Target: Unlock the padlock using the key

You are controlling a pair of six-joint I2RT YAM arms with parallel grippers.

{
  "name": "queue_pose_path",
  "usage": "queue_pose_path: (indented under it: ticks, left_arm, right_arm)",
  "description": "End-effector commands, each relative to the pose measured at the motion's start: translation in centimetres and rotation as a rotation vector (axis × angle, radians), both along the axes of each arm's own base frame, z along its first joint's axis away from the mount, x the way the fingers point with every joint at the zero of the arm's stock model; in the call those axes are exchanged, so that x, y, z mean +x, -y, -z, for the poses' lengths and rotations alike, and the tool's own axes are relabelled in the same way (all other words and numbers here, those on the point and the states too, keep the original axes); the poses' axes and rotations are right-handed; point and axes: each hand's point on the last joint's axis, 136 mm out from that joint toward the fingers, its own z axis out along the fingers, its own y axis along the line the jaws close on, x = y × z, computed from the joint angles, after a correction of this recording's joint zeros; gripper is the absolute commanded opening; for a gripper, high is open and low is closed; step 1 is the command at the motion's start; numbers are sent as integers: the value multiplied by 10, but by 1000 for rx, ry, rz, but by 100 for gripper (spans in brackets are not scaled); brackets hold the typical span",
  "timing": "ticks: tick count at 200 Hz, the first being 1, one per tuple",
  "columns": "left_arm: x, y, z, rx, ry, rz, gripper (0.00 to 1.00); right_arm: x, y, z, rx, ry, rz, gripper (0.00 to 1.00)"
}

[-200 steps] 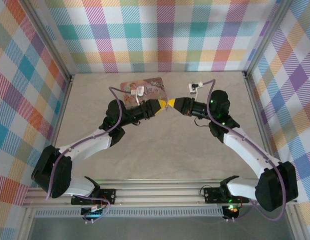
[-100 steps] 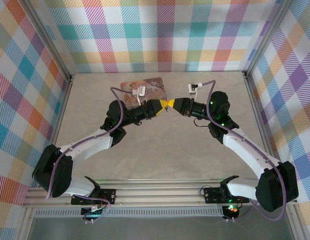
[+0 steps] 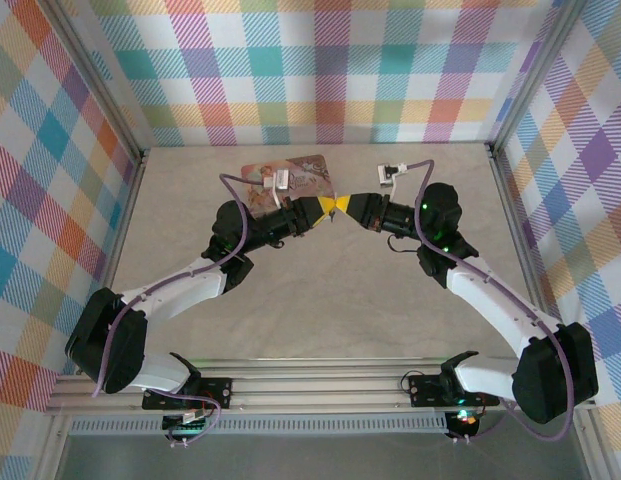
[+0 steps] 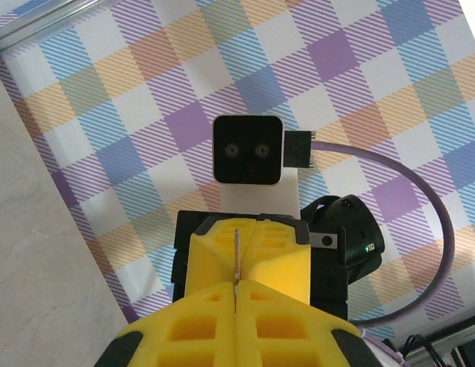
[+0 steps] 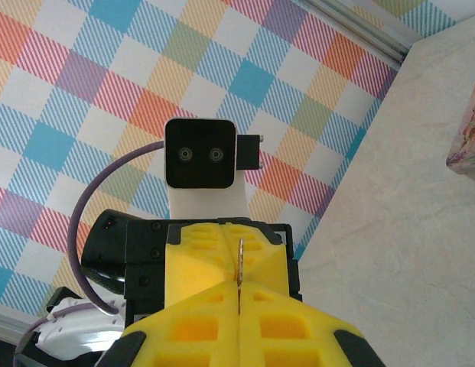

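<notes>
My two grippers meet tip to tip above the table's middle, left gripper and right gripper. A thin metal key stands edge-on between them. In the left wrist view my left gripper is shut with the key's lower end in its seam. The key's upper end sits in the seam of the facing yellow fingers. From the right wrist view my right gripper is shut on the key as well, and the left arm's yellow fingers face it. The padlock is out of view.
A pink illustrated tin lies on the table behind the left arm, its corner at the right wrist view's edge. Plaid walls enclose the beige table on three sides. Purple cables loop over both wrists.
The left gripper's jaws have closed onto the key. Both arms have stayed nearly in place, tips together.
</notes>
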Motion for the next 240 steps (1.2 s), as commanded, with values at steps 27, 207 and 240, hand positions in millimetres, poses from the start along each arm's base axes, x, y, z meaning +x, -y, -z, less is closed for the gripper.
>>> queue_pose_path:
  ticks: [27, 207, 240]
  left_arm:
    - [-14, -2, -13, 30, 82, -7, 0]
    - [-15, -6, 32, 879, 544, -226, 0]
    - [-15, -2, 37, 929, 583, -221, 0]
  right_arm:
    - [0, -4, 2, -32, -29, 2, 10]
    - [16, 9, 40, -299, -456, 91, 51]
    - [15, 6, 50, -309, -487, 103, 49]
